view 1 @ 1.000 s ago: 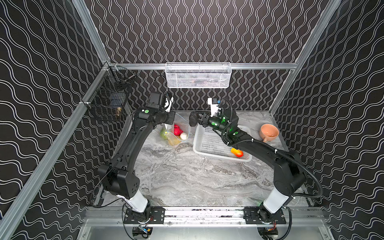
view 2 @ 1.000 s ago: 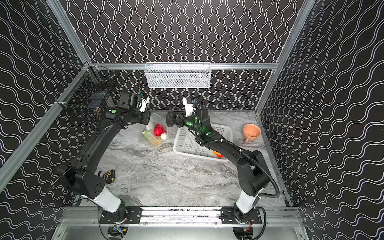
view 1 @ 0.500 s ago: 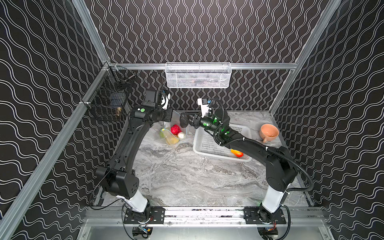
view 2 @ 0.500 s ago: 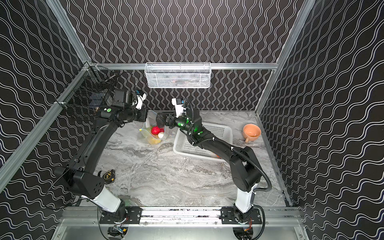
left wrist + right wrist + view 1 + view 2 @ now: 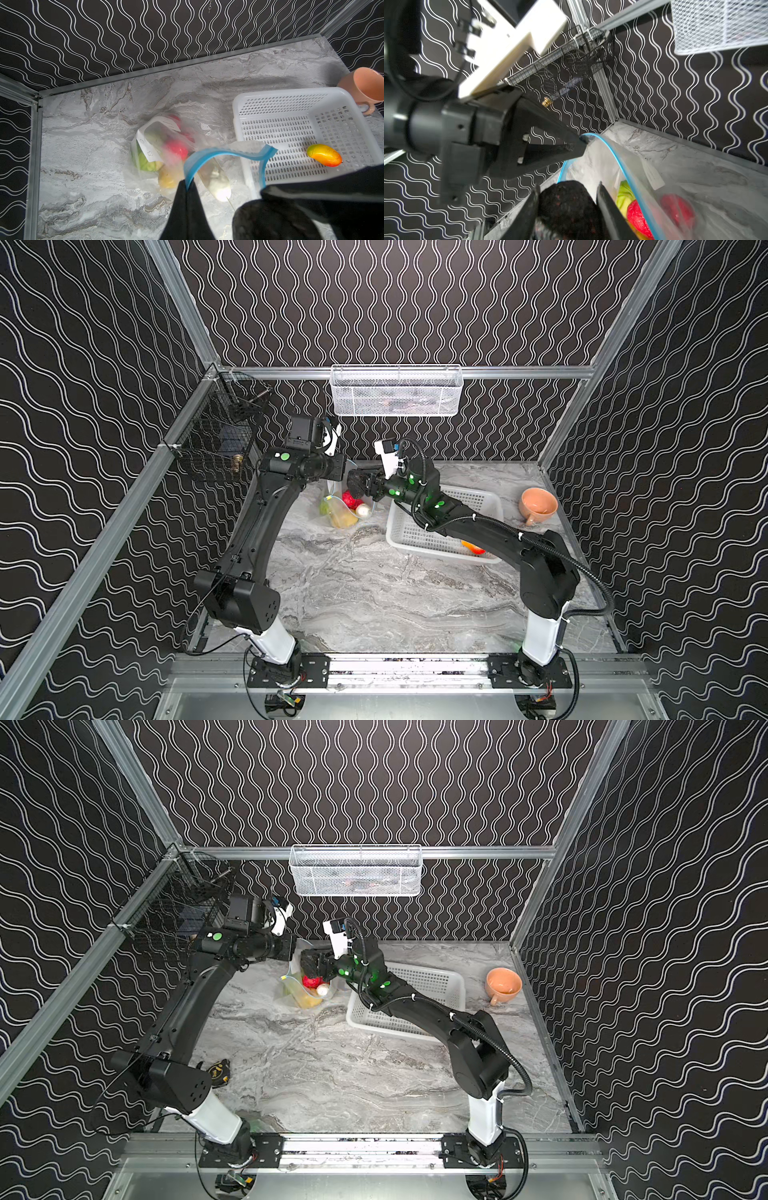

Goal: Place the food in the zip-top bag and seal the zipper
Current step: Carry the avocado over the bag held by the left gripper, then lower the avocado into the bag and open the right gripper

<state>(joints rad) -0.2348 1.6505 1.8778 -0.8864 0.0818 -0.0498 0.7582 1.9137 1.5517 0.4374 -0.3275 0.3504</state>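
Observation:
My left gripper (image 5: 188,184) is shut on the light-blue zipper (image 5: 218,152), holding the mouth of the clear zip-top bag (image 5: 340,510) up off the table. Inside the bag lie a green melon (image 5: 145,164), a red strawberry (image 5: 176,148), a yellow lemon (image 5: 168,176) and a white radish (image 5: 218,182). The right gripper (image 5: 568,193) is shut on the dark avocado (image 5: 566,203), right at the bag's open mouth beside the left gripper (image 5: 581,143). An orange-yellow mango (image 5: 324,155) lies in the white basket (image 5: 291,93).
The white perforated basket (image 5: 490,499) sits right of the bag, under the right arm. An orange cup (image 5: 538,504) stands at the far right. A white wire basket (image 5: 395,389) hangs on the back rail and a black wire one (image 5: 216,439) on the left rail.
The right arm has swung left from over the white basket, carrying the avocado to the bag's mouth. The left gripper has risen a little, still holding the bag.

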